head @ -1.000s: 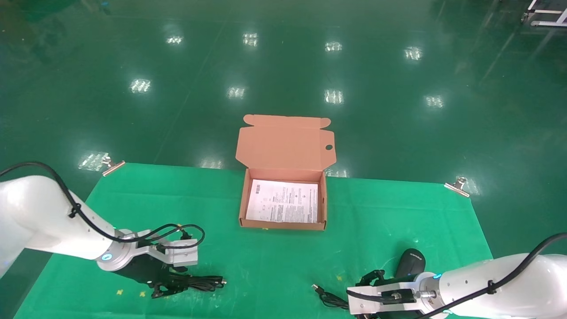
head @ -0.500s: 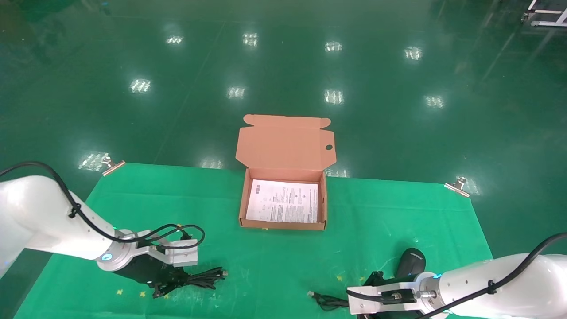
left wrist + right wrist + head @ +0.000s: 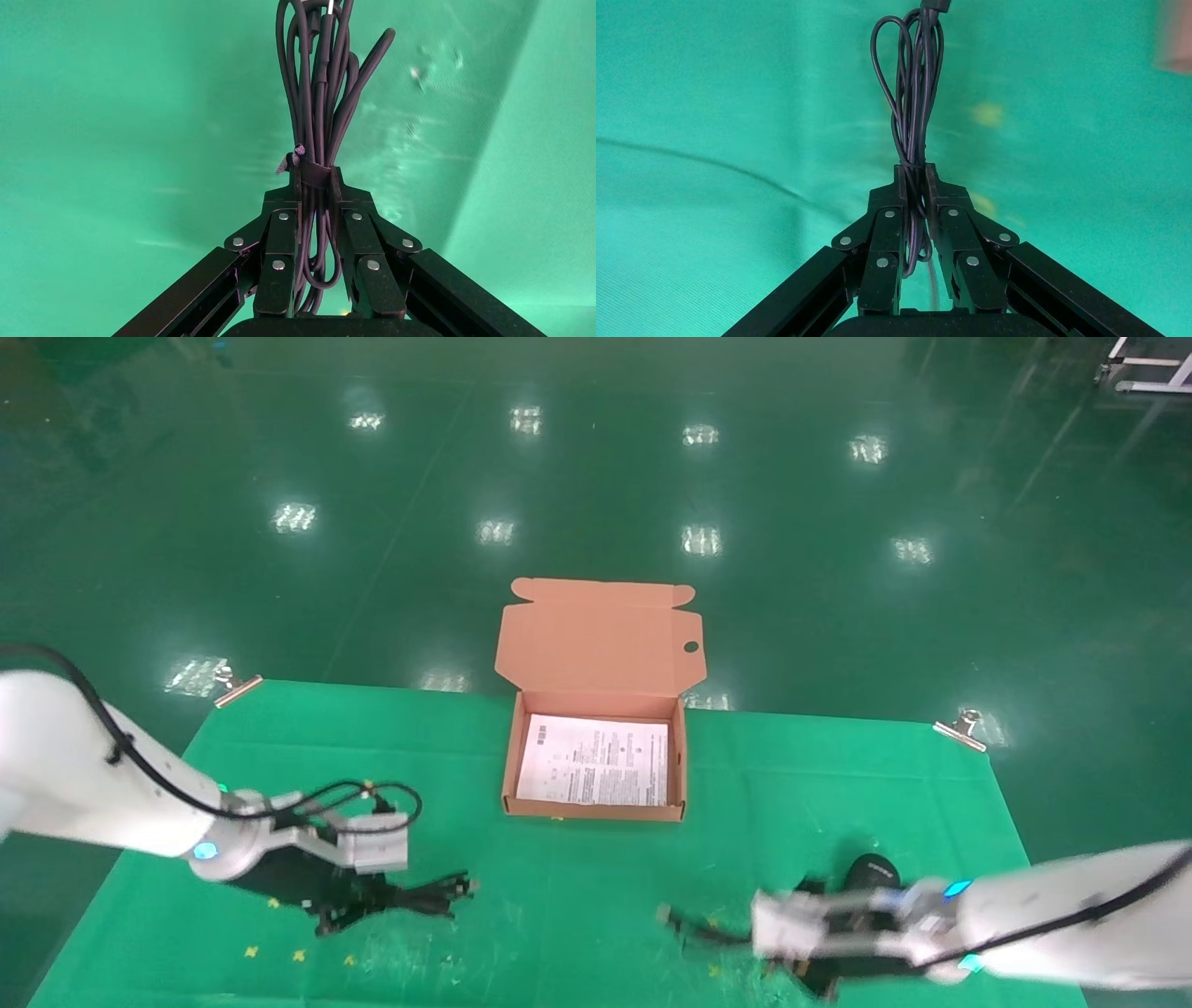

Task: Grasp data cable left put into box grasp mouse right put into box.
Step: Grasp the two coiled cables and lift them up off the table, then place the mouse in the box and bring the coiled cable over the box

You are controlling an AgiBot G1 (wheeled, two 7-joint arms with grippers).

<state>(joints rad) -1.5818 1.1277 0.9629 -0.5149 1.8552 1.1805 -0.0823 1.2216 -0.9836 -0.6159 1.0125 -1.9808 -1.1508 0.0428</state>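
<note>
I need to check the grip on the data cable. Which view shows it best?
The left wrist view: the left gripper is shut on the data cable at its tie. The head view shows a good length of it sticking out, but blurred. The right wrist view shows none of it.

The right gripper (image 3: 916, 184) was closed on the cord (image 3: 914, 84) of the mouse (only its thin black loops were visible here, not the body). The loops hung together between the two fingertips (image 3: 901, 181) and extended away from them over the green cloth (image 3: 729, 105).
</note>
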